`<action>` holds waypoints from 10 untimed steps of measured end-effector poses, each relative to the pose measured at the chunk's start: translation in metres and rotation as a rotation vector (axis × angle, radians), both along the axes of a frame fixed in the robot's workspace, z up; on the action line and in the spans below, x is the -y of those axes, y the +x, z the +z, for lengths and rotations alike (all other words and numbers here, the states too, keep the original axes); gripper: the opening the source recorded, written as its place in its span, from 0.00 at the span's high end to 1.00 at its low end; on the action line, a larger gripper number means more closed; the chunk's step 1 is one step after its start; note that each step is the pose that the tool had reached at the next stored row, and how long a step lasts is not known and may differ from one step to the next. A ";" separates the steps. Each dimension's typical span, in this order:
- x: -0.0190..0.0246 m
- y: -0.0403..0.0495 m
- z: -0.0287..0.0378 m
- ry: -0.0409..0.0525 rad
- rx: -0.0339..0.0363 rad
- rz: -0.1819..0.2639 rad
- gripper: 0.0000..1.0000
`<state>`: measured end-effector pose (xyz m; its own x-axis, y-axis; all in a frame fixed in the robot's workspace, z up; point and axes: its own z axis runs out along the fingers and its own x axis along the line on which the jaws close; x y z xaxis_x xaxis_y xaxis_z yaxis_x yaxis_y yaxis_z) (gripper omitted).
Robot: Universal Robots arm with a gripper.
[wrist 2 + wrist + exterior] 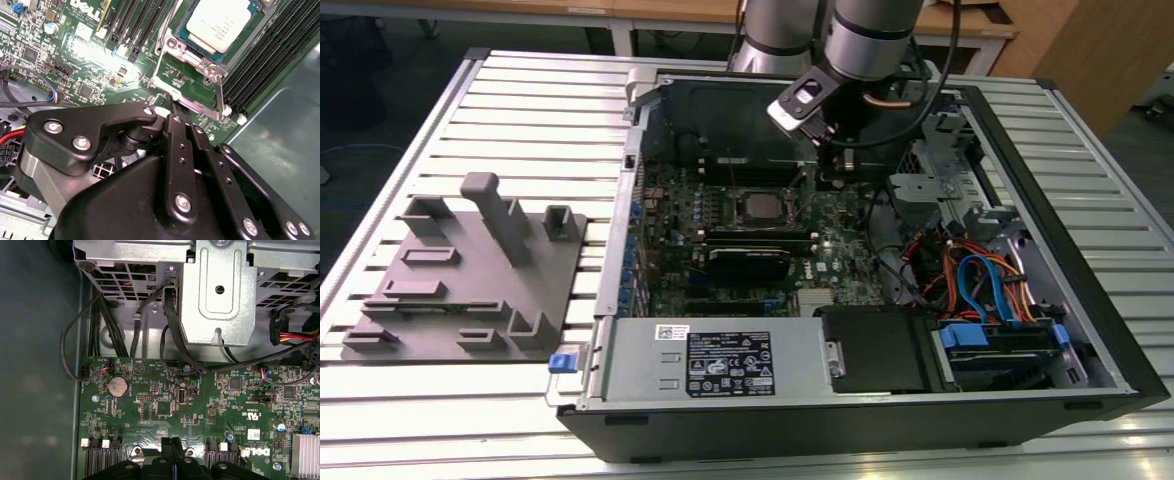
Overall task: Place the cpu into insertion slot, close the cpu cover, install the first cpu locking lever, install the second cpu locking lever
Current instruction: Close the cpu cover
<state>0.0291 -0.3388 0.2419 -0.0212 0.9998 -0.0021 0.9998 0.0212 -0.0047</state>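
Set on the slatted table (pixel 454 420) at the exterior view's left, a grey fixture tray (pixel 467 290). Further toward that view's right, inside the computer case (pixel 854 420), the cpu (pixel 758 205) seated in the insertion slot (pixel 730 207), the cpu cover (pixel 195 57) standing open beside it. Rightward again, the gripper (pixel 833 180) over the board (pixel 165 405), fingers (pixel 167 446) pressed together on nothing in both wrist views, tips beside the insertion slot's corner.

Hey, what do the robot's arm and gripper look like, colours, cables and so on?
The arm is a thick silvery-grey tube with dark joint bands. A small silver-and-black block sits at its wrist, and black cables loop beside it. The gripper is matte black, built of flat linkage bars pinned with shiny silver screws.
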 end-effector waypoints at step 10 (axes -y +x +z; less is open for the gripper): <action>0.0000 -0.0021 0.0000 0.0000 0.0000 0.000 0.90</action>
<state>0.0269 -0.3388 0.2420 -0.0212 0.9998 -0.0022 0.9998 0.0212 -0.0047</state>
